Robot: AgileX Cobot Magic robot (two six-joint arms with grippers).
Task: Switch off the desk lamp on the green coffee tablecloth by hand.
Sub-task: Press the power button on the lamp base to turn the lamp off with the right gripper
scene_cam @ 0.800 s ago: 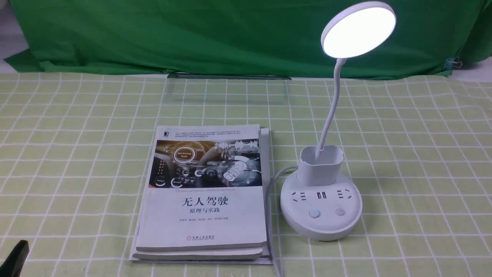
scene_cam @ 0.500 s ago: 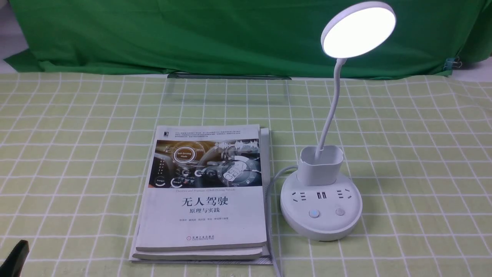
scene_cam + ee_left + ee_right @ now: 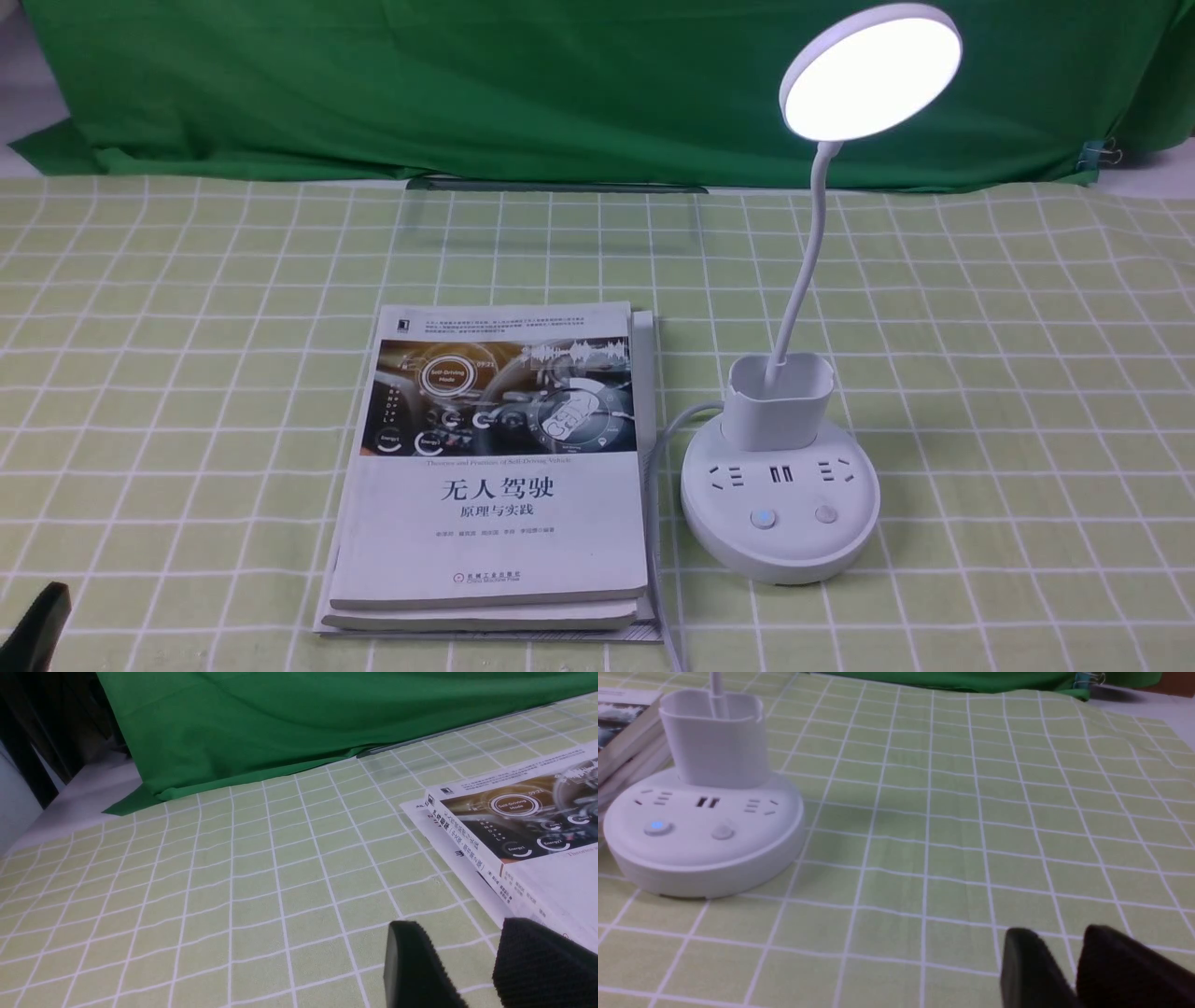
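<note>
The white desk lamp [image 3: 780,509] stands on the green coffee tablecloth [image 3: 1027,373], right of centre. Its round head [image 3: 870,73] is lit. The left of the two buttons on the base [image 3: 764,519] glows blue. The right wrist view also shows the lamp [image 3: 705,826] and its blue button [image 3: 656,827]. My right gripper [image 3: 1059,938] hangs low over the cloth, well away from the base; its jaws are part open and hold nothing. My left gripper [image 3: 460,933] is slightly open and empty, beside the book's near corner. Only one of its fingertips [image 3: 37,621] shows in the front view.
A stack of books [image 3: 495,467] lies just left of the lamp base, with the lamp's white cable [image 3: 658,448] between them. A dark green backdrop cloth [image 3: 467,84] hangs along the far edge. The books also show in the left wrist view [image 3: 528,826].
</note>
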